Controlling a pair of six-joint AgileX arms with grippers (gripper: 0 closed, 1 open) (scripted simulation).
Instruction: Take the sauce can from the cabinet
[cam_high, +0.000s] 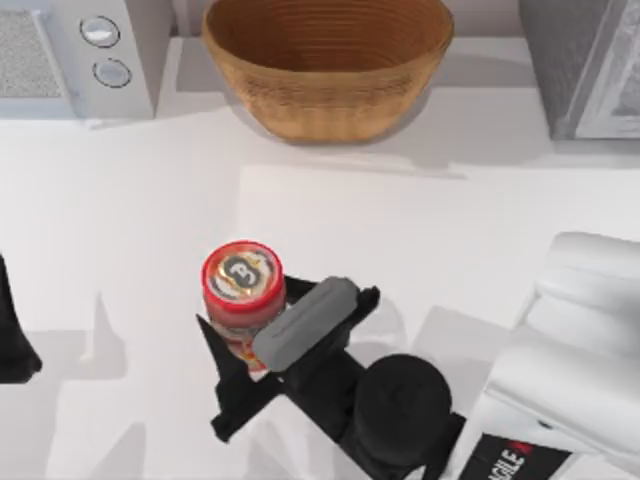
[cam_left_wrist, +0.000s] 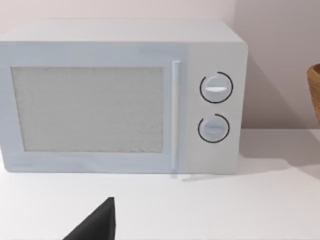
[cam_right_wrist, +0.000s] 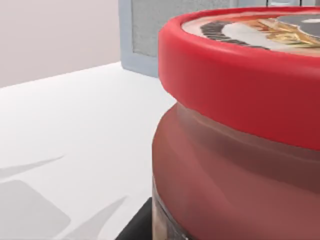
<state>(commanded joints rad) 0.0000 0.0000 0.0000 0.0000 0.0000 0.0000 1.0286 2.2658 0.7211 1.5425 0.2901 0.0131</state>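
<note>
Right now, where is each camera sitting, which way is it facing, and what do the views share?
Top view: above the table, looking down on the sauce can, basket and right hand.
Left wrist view: on the left arm, facing the microwave; a dark fingertip shows.
Right wrist view: on the right arm, close against the sauce can.
Shared: top and right wrist views both show the can; top and left wrist views, the microwave.

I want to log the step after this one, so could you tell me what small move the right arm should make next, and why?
Probably a short straight lift. The right gripper has a finger on each side of the upright sauce can, which appears to stand on the white table, well in front of the woven basket. The left gripper is parked at the left edge.
</note>
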